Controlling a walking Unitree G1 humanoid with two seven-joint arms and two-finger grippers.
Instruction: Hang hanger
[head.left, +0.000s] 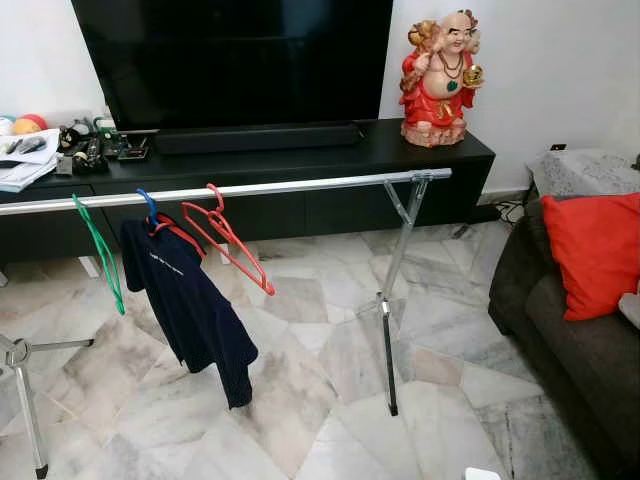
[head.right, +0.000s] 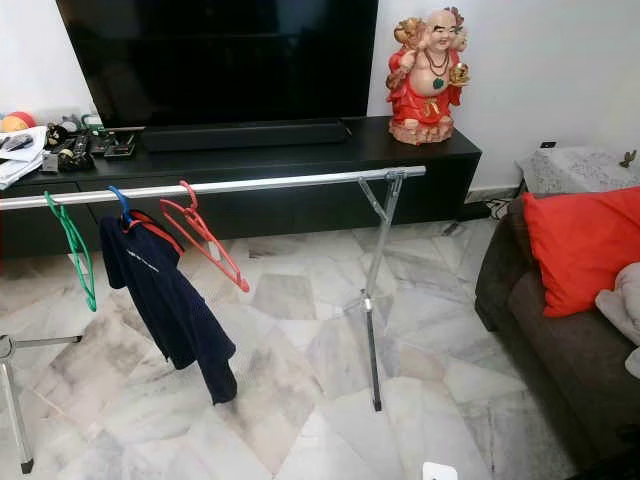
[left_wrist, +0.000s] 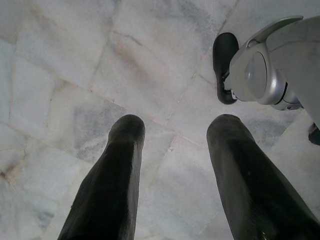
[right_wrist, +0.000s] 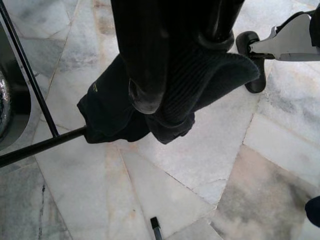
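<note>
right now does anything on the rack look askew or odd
Yes. The navy shirt on the blue hanger hangs lopsided, sagging off to one side. The red hanger tilts out at an angle from the rail. The right claw grips a dark garment.

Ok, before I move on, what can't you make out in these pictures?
- Rail: its left end is cut off by the head views' edge.
- Blue hanger: mostly covered by the navy shirt.
- Right pincer: shut on a dark cloth; the fingers and folds hide whether a hanger is inside.
- Shirt print: too small to read.
</note>
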